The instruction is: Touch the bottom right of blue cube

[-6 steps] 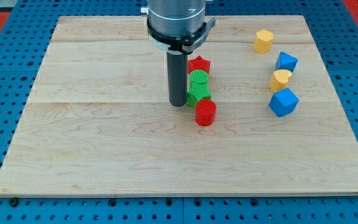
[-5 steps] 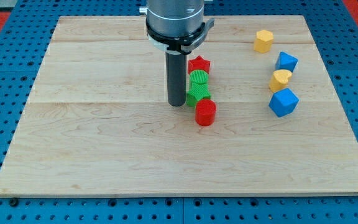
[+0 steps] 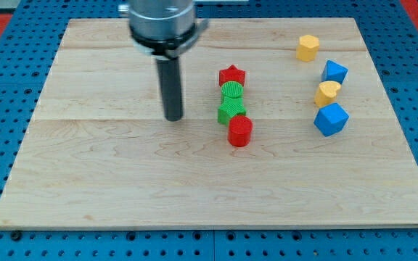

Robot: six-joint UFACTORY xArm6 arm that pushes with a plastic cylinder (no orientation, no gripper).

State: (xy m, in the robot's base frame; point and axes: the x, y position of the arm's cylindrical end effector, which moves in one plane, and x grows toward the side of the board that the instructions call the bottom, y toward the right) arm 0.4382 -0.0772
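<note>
My tip (image 3: 173, 118) rests on the wooden board (image 3: 107, 181), left of centre. It touches no block. A larger blue cube-like block (image 3: 331, 119) lies far to the view's right of the tip. A smaller blue block (image 3: 334, 72) lies above it, with a yellow block (image 3: 327, 93) between them. The tip stands well left of both blue blocks.
A column of blocks stands just right of the tip: red star (image 3: 232, 75), green cylinder (image 3: 231, 91), green star (image 3: 231, 111), red cylinder (image 3: 239, 131). A yellow hexagonal block (image 3: 308, 47) sits at the top right.
My tip has moved to the view's left, away from the green star and the column of blocks. No block has moved.
</note>
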